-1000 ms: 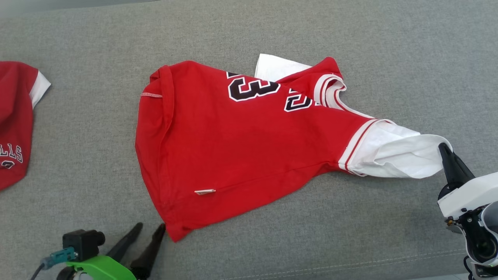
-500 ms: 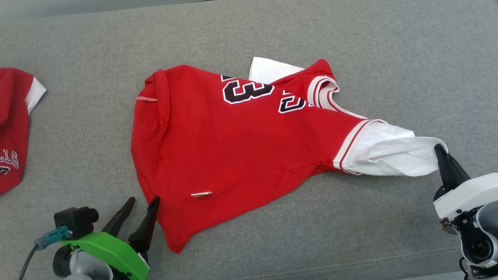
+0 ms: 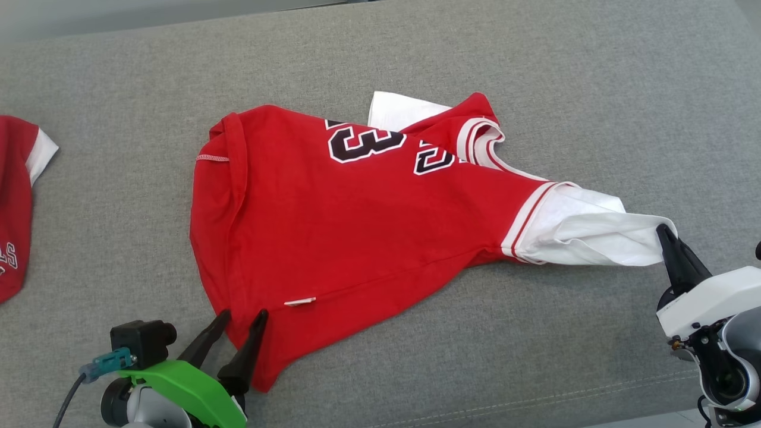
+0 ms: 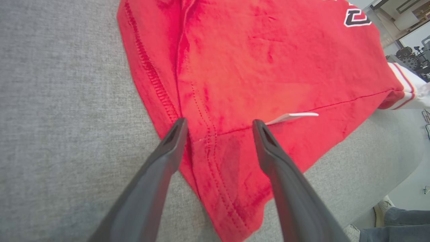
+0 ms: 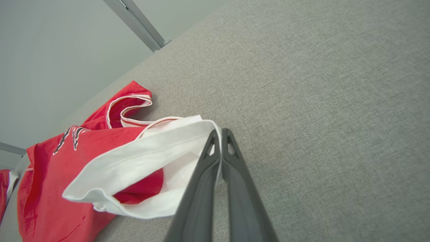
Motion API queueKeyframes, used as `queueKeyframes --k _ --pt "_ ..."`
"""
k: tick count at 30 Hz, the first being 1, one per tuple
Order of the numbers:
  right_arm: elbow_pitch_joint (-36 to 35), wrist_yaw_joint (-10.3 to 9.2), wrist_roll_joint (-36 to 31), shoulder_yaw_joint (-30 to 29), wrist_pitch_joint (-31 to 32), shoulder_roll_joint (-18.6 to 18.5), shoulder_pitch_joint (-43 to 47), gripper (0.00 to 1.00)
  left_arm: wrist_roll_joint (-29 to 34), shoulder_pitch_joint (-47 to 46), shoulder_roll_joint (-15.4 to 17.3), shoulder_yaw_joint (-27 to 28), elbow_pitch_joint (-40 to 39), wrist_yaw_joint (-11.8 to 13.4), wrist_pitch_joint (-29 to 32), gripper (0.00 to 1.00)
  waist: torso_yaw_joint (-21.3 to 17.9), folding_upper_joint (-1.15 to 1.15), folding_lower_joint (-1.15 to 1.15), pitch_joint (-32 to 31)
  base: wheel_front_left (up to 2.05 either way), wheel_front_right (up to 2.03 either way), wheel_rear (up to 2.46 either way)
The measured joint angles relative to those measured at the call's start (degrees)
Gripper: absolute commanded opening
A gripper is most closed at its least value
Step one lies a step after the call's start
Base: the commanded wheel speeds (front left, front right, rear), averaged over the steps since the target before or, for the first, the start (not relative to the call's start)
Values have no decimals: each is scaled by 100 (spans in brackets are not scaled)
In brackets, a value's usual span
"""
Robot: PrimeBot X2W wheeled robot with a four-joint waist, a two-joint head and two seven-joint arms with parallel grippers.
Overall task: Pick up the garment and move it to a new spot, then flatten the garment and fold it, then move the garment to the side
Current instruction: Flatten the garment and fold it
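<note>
Clamping the garment [image 3: 357,226] by its sleeve [image 3: 588,238] at 4 o'clock, the right gripper [image 3: 661,233] is closed tight; the left gripper [image 3: 241,318], spread wide at 7 o'clock, straddles the hem [image 4: 208,158], possibly touching.

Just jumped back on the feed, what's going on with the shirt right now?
The robot is working a red jersey spread on the grey cushion. Its right hand is shut on the end of the white sleeve, which is pulled out to the side. Its left hand is open at the jersey's near hem corner, one finger on each side of the edge, not yet closed. A second red garment lies off to the left.
</note>
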Motion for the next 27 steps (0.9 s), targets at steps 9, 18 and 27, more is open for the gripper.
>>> queueKeyframes --k 9,18,27 --pt "-1 0 0 7 0 -1 0 0 -10 12 -25 -59 144 90 129 100 -33 0 0 8 0 0 0" --pt "-1 0 0 5 -1 0 0 0 -59 8 -119 -24 142 116 146 75 -52 0 0 44 0 0 0" --pt "22 0 0 7 -9 1 0 0 -58 -3 -143 -34 97 115 189 24 -35 0 0 47 0 0 0"
